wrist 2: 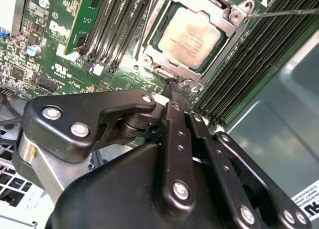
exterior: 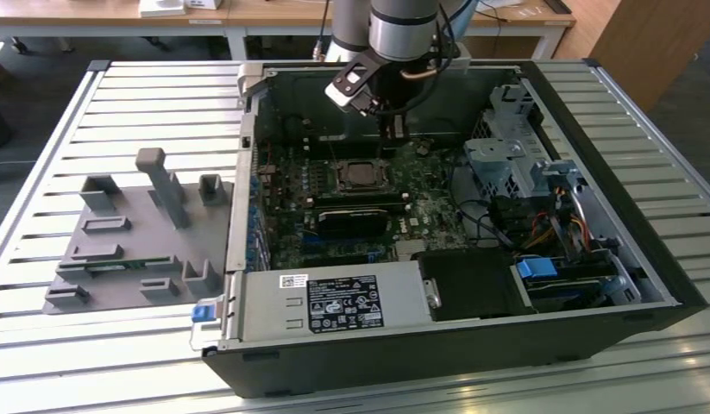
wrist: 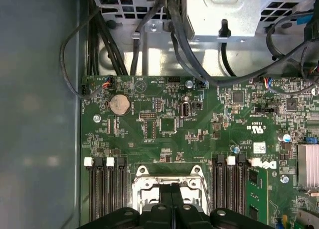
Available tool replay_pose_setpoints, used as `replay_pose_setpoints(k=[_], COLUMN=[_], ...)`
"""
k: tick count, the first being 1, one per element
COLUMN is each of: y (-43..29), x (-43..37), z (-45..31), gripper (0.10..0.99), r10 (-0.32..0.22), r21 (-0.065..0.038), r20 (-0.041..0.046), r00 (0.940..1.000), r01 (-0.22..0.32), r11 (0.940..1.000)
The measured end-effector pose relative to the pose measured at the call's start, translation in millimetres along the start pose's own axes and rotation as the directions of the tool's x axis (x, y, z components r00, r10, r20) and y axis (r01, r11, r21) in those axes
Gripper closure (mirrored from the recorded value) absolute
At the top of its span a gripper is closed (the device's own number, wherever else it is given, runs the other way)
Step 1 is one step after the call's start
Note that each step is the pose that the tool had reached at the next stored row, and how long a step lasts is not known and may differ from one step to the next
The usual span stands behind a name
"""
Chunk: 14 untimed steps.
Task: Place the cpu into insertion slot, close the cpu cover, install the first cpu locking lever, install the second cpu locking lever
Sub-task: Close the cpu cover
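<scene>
claw (wrist 2: pixel 176 85) pinched narrow, holding nothing, tips at cpu cover (wrist 2: pixel 225 53) edge | cpu (wrist 2: pixel 192 37) sits in insertion slot (wrist 2: pixel 153 62), cover down | I judge lever work: I'd press slow, tips off the chip

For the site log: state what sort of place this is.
Probably a robotics lab or workshop: an open computer case lies on a slatted metal table, a robot arm reaches into it, and wooden desks stand behind.
</scene>
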<state>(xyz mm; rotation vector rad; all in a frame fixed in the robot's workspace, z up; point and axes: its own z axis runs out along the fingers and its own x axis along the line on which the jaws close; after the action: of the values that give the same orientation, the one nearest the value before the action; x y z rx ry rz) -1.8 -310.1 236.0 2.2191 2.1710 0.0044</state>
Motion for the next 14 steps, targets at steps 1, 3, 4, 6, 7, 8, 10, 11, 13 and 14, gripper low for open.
replay_pose_setpoints(k=[1, 3, 4, 6, 7, 8, 10, 11, 13, 14], y=[-1.0, -3.6, -5.1, -7.7, -9.0, -10.8, -14.3, -15.5, -18.2, -19.3], x=[0.0, -0.1, -0.1, -0.1, -0.1, -0.2, -0.3, -0.3, -0.4, -0.4], z=[0.0, 0.1, 0.1, 0.1, 0.1, 0.1, 0.0, 0.0, -0.2, -0.2], gripper=[0.980, 0.980, 0.980, 0.980, 0.980, 0.980, 0.980, 0.980, 0.980, 0.980], r10=[0.000, 0.000, 0.000, 0.000, 0.000, 0.000, 0.000, 0.000, 0.000, 0.000], r21=[0.000, 0.000, 0.000, 0.000, 0.000, 0.000, 0.000, 0.000, 0.000, 0.000], r20=[0.0000, -0.0001, 0.0000, -0.0001, -0.0001, -0.0001, -0.0001, -0.0001, 0.0000, -0.0001], r00=[1.0000, 1.0000, 1.0000, 1.0000, 1.0000, 1.0000, 1.0000, 1.0000, 1.0000, 1.0000], r01=[0.000, 0.000, 0.000, 0.000, 0.000, 0.000, 0.000, 0.000, 0.000, 0.000], r11=[1.0000, 1.0000, 1.0000, 1.0000, 1.0000, 1.0000, 1.0000, 1.0000, 1.0000, 1.0000])
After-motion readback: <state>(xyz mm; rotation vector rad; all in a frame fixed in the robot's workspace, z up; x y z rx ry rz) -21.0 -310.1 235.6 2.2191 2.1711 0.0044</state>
